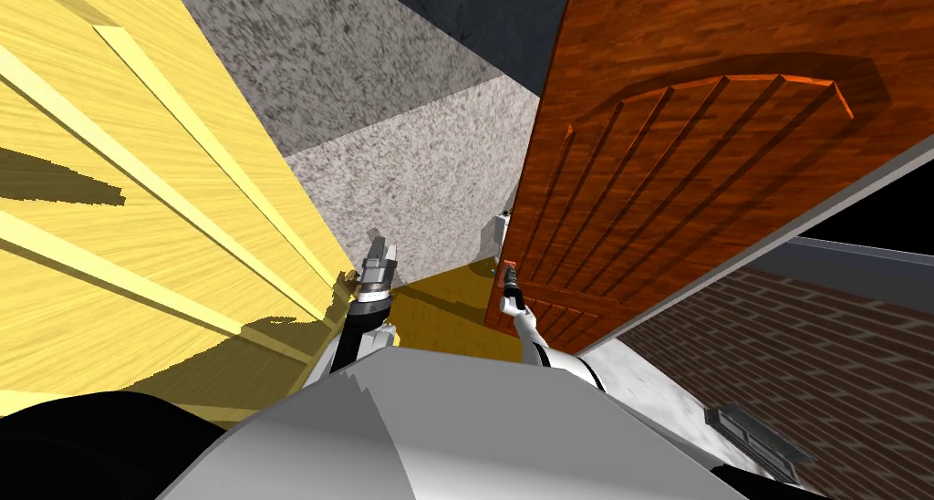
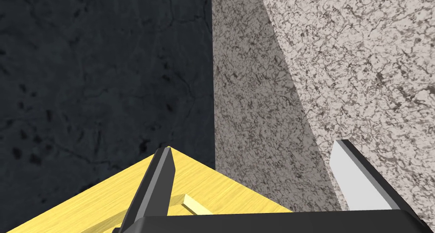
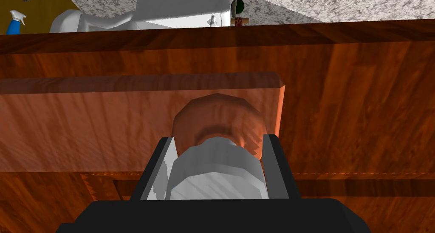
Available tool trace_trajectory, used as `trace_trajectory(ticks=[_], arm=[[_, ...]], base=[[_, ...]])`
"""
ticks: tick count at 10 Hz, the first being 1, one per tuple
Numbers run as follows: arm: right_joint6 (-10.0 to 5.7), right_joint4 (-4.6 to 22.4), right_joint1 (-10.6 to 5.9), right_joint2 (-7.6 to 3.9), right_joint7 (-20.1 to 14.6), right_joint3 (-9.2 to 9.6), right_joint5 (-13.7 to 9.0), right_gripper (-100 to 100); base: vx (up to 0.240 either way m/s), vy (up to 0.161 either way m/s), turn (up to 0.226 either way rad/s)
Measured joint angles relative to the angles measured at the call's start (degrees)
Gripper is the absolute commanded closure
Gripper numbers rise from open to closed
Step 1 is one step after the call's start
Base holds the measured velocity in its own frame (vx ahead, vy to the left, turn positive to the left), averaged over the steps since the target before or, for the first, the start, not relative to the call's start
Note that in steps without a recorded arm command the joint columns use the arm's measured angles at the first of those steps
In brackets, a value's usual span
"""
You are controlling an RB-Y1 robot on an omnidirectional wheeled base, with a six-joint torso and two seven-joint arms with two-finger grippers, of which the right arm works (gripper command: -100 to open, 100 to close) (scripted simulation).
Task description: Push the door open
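Observation:
A reddish-brown wooden door (image 1: 693,157) with an arched panel of ribs stands ajar on my right. My right gripper (image 1: 509,271) is at its free edge. The right wrist view shows this gripper (image 3: 217,158) shut on a grey door knob (image 3: 216,175), its fingers (image 3: 163,171) pressing the knob's sides. Behind the knob sit a copper-coloured rosette (image 3: 218,115) and a raised wooden plate (image 3: 106,124). My left gripper (image 1: 380,251) is held up beside a yellow panel, open, with nothing between its fingers (image 2: 157,183).
A yellow wooden panel (image 1: 137,203) slants close on my left. Speckled grey walls (image 1: 410,193) lie ahead past the door's edge. A brick wall (image 1: 821,367) with a floor vent (image 1: 757,440) is at the right. Beyond the door are a white fixture (image 3: 170,9) and a blue spray bottle (image 3: 15,22).

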Motion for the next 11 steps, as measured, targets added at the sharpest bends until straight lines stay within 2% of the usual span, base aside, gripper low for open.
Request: trace_trajectory(ticks=[2, 3, 4, 6, 7, 8, 9, 11], arm=[[-0.37, 1.0, -0.23, -0.99, 0.3, -0.90, -0.4, 100], [0.08, -0.2, 0.00, -1.19, 0.3, -0.90, -0.4, 100], [1.51, -2.5, 0.93, -1.05, 0.6, -1.32, -0.5, 100], [1.28, -2.0, 0.91, -1.78, 1.0, -2.21, -0.8, 100], [0.24, 0.4, -0.08, -2.76, 0.8, -2.75, -1.2, 100], [0.96, -1.7, 0.63, -2.31, 1.3, -3.31, -1.2, 100], [0.39, -0.2, -0.22, -2.67, 1.6, -3.97, -1.5, 100], [0.65, -0.9, 0.26, -2.66, 1.8, -5.04, -1.9, 100]], base=[[0.096, 0.044, -0.033], [0.136, 0.038, -0.013], [0.166, 0.069, -0.063], [0.178, 0.075, -0.052], [0.132, 0.062, -0.047], [0.144, 0.058, -0.063], [0.171, 0.067, -0.054], [0.179, 0.076, -0.072]])
